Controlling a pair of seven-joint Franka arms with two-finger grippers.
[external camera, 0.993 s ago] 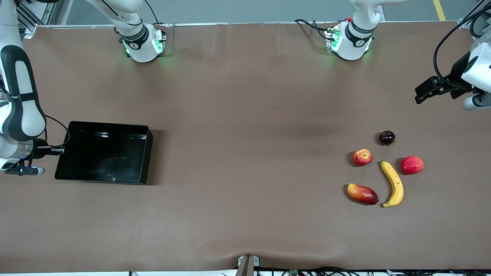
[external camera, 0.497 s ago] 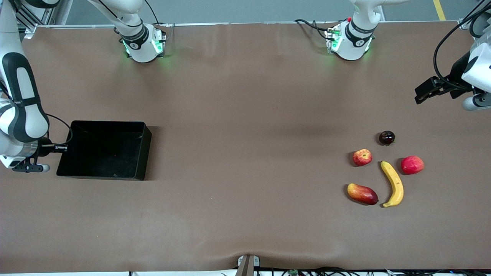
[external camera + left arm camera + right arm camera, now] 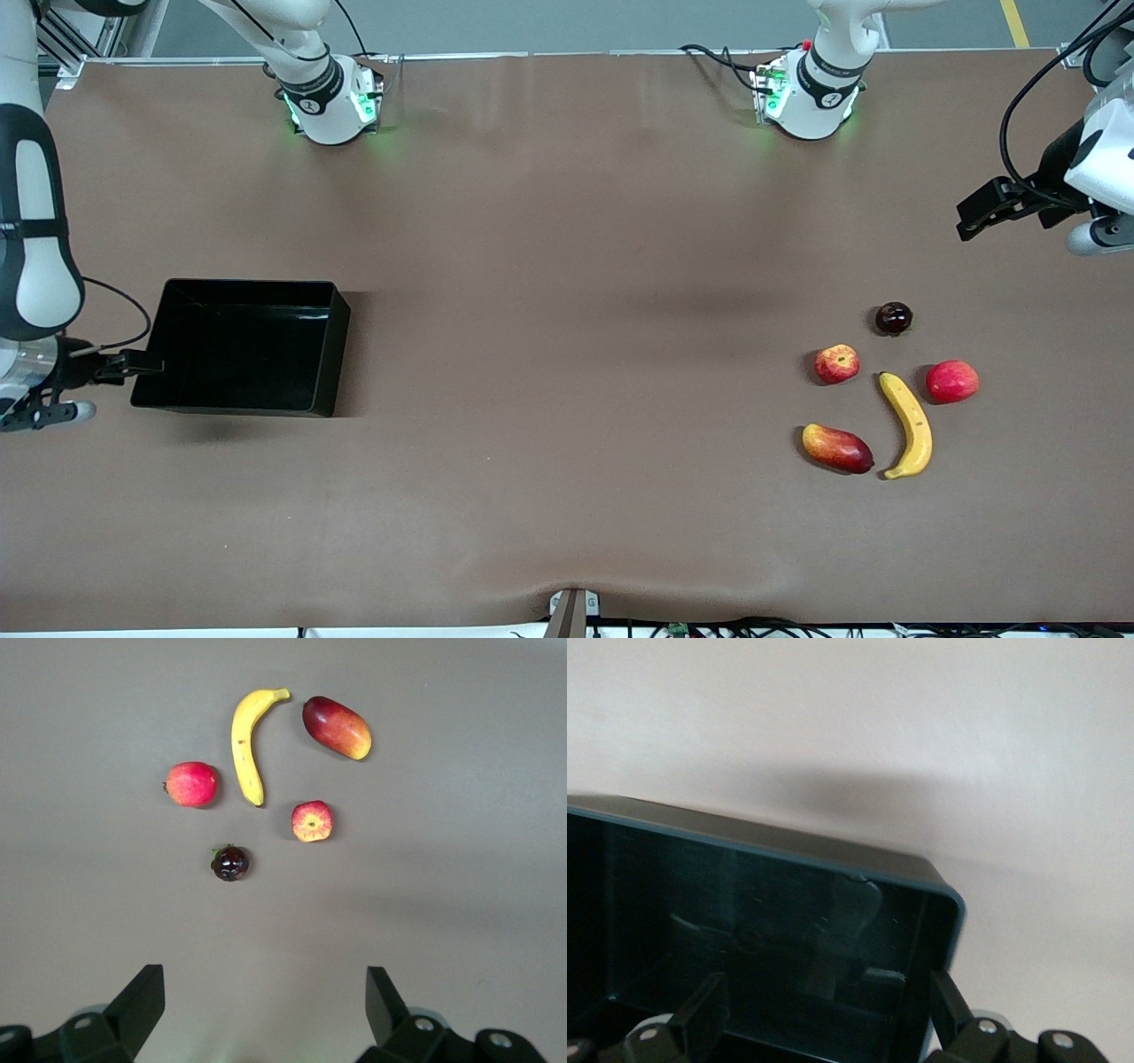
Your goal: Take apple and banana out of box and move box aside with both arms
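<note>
Fruit cluster sits on the table toward my left arm's end. The banana lies with its curve running toward the front camera; the apple is just beside its farther tip, apart from it. Other items around them: a mango beside the banana's near half, a plain red fruit beside the banana and closer to the table end, and a small dark fruit farthest from the camera. None of them touch (the left wrist view confirms clear gaps).

My left hand hangs over bare table near that end, well apart from the fruit, fingers spread wide with nothing between them. This arm waits.

The box is at my right arm's end. It rests flat on the table. My right hand is at the box's end wall, one finger inside and one outside (right wrist view); it has let go of that wall. Nothing is in the box.
</note>
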